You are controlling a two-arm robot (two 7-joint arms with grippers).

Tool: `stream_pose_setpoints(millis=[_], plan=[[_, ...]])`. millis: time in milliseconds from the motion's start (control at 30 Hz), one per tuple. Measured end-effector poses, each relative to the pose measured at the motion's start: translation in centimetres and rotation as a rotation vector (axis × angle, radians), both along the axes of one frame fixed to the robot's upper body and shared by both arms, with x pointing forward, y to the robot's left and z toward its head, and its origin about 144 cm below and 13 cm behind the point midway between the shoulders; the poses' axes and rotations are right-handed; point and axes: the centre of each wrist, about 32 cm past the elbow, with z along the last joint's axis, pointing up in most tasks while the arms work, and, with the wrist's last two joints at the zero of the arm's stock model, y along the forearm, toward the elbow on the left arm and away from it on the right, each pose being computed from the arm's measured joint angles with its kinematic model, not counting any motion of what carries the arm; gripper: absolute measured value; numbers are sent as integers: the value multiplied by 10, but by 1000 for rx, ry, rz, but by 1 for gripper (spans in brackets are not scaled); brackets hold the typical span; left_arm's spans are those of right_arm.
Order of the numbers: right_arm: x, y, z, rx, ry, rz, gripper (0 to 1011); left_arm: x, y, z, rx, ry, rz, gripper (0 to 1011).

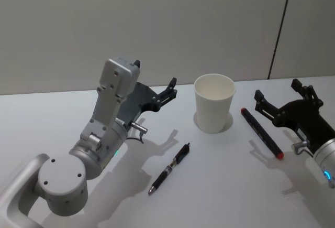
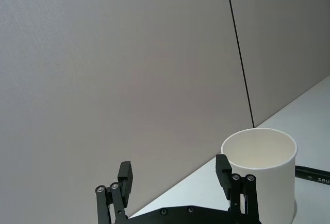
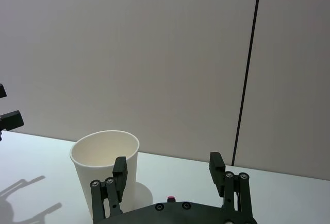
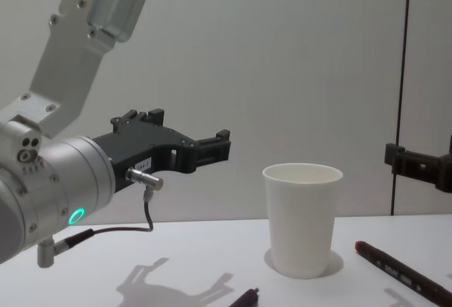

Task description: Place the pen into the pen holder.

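Observation:
The pen holder (image 1: 214, 103), a white paper cup, stands upright and empty at the table's middle back. A black pen (image 1: 169, 169) lies flat in front of it, a little to the left. My left gripper (image 1: 155, 74) hovers open above the table to the left of the cup, holding nothing; in the left wrist view this left gripper (image 2: 174, 170) points past the cup (image 2: 260, 167). On the cup's right, my right gripper (image 1: 277, 89) is open and empty. In the right wrist view the right gripper (image 3: 168, 165) points past the cup (image 3: 105, 168).
A dark marker with red ends (image 1: 261, 132) lies on the white table (image 1: 225, 191) between the cup and my right gripper. A plain wall runs close behind the table's far edge. The left arm's big grey joints (image 1: 97, 149) stand over the front left.

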Motion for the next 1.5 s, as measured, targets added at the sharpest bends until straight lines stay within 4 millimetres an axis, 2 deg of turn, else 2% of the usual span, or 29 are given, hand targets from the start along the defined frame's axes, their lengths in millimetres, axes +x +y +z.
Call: stream_pose_setpoints(millis=[1500], plan=[[0, -1, 0, -1, 2, 0, 1001, 0, 0, 0, 0, 0, 0, 1003]])
